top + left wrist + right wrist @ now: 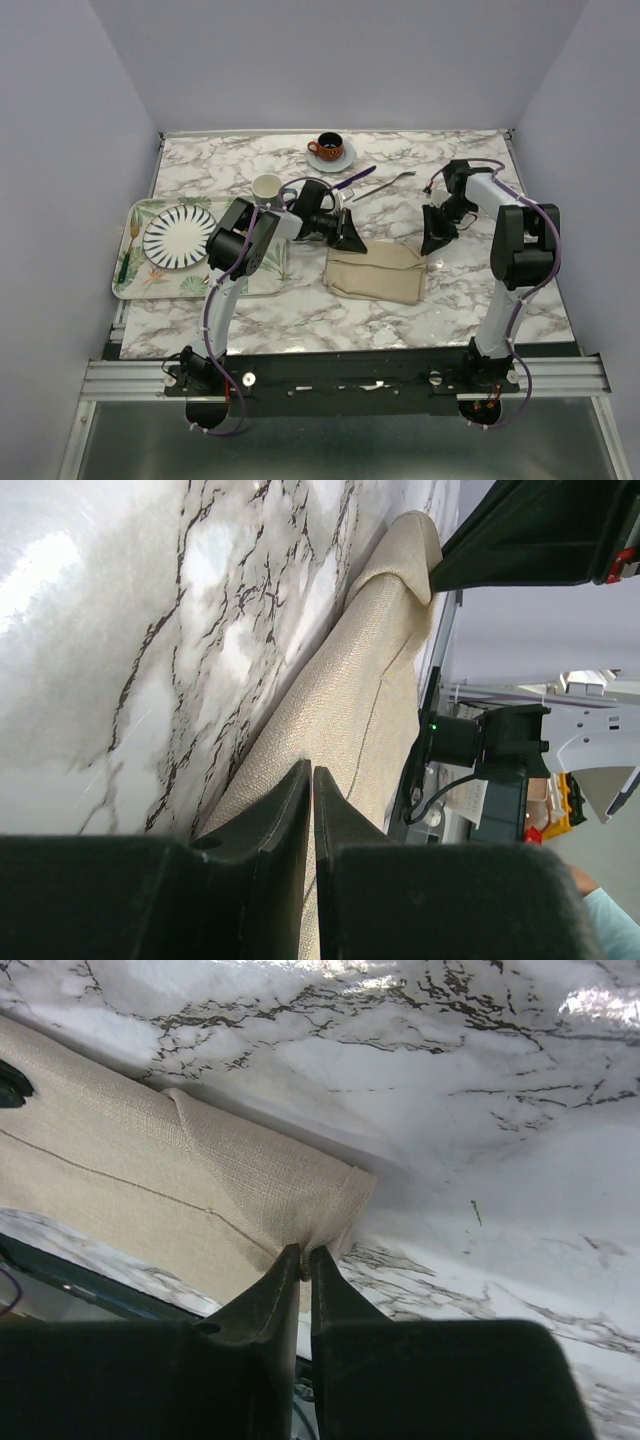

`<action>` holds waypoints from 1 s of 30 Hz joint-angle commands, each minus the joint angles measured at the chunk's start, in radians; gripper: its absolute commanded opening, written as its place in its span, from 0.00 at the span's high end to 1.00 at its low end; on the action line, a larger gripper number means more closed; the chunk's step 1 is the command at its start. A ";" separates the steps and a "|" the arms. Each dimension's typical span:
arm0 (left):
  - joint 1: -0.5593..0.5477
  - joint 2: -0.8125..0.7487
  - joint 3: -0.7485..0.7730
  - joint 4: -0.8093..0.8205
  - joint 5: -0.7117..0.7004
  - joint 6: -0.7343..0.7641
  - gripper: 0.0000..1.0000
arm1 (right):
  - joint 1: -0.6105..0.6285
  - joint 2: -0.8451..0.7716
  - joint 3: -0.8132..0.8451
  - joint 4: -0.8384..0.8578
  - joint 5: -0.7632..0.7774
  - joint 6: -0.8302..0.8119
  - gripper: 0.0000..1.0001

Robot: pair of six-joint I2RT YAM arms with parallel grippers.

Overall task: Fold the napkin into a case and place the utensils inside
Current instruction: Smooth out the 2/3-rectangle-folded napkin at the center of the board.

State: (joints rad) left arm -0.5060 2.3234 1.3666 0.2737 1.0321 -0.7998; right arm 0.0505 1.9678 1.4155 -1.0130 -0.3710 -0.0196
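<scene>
The beige napkin (375,274) lies folded into a wide band on the marble table, between the two arms. My left gripper (351,243) is at its far edge, in from the left corner, jaws pressed together on the cloth edge (350,680). At the far right corner my right gripper (433,245) is shut, and the cloth (150,1160) bunches between its tips (305,1257). Further back the purple knife (355,179) and the silver fork (388,184) lie side by side on the table, apart from both grippers.
A leaf-printed tray (135,280) with a striped plate (179,236) sits at the left. A white mug (267,187) stands beside the left arm. A brown cup on a saucer (330,150) is at the back edge.
</scene>
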 commanded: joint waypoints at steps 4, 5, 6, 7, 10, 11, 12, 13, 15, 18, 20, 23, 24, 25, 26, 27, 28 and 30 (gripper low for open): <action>-0.005 0.010 -0.035 -0.022 -0.087 0.014 0.81 | -0.001 -0.018 -0.027 -0.058 -0.052 -0.055 0.99; -0.005 0.010 -0.035 -0.021 -0.090 0.010 0.81 | 0.000 -0.021 -0.038 -0.058 -0.052 -0.065 0.99; -0.005 0.011 -0.037 -0.021 -0.090 0.008 0.81 | 0.006 -0.026 -0.047 -0.052 -0.048 -0.077 0.99; -0.005 0.013 -0.038 -0.018 -0.093 0.007 0.82 | 0.014 -0.029 -0.065 -0.030 -0.023 -0.100 0.99; -0.003 0.016 -0.043 -0.005 -0.095 -0.012 0.81 | 0.066 -0.043 -0.096 0.013 0.026 -0.152 0.99; -0.005 0.014 -0.044 -0.004 -0.096 -0.015 0.82 | 0.081 -0.044 -0.118 0.039 0.052 -0.163 0.99; -0.005 0.013 -0.044 0.001 -0.096 -0.016 0.82 | 0.113 -0.046 -0.128 0.050 0.067 -0.172 0.99; -0.005 0.011 -0.047 -0.001 -0.095 -0.015 0.82 | 0.130 -0.044 -0.138 0.071 0.082 -0.183 0.99; -0.005 0.005 -0.050 0.004 -0.096 -0.016 0.82 | 0.164 -0.037 -0.153 0.088 0.128 -0.190 0.99; -0.002 -0.013 -0.061 0.039 -0.090 -0.024 0.80 | 0.173 -0.007 -0.153 0.105 0.194 -0.203 0.99; 0.004 -0.036 -0.081 0.076 -0.072 -0.039 0.73 | 0.173 0.006 -0.145 0.102 0.237 -0.218 0.99; 0.033 -0.111 -0.090 0.107 -0.057 0.000 0.65 | 0.172 0.005 -0.121 0.102 0.294 -0.226 0.99; 0.038 -0.149 -0.081 0.061 -0.055 0.029 0.64 | 0.166 0.009 -0.113 0.097 0.299 -0.229 0.99; 0.043 -0.166 -0.057 0.027 -0.055 0.057 0.63 | 0.163 0.012 -0.101 0.091 0.302 -0.230 0.99; 0.044 -0.183 -0.046 0.001 -0.046 0.100 0.63 | 0.160 0.016 -0.095 0.082 0.303 -0.233 0.99; 0.041 -0.218 -0.040 -0.022 -0.046 0.105 0.63 | 0.157 0.019 -0.090 0.077 0.303 -0.233 0.99; 0.035 -0.232 -0.040 -0.024 -0.046 0.103 0.62 | 0.157 0.017 -0.089 0.076 0.302 -0.235 0.99; 0.003 -0.254 -0.038 -0.022 -0.062 0.073 0.62 | 0.157 0.017 -0.087 0.077 0.297 -0.235 0.99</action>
State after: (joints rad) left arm -0.4740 2.1822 1.2961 0.2871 0.9981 -0.7654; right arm 0.2203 1.9430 1.3163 -0.9886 -0.1799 -0.2146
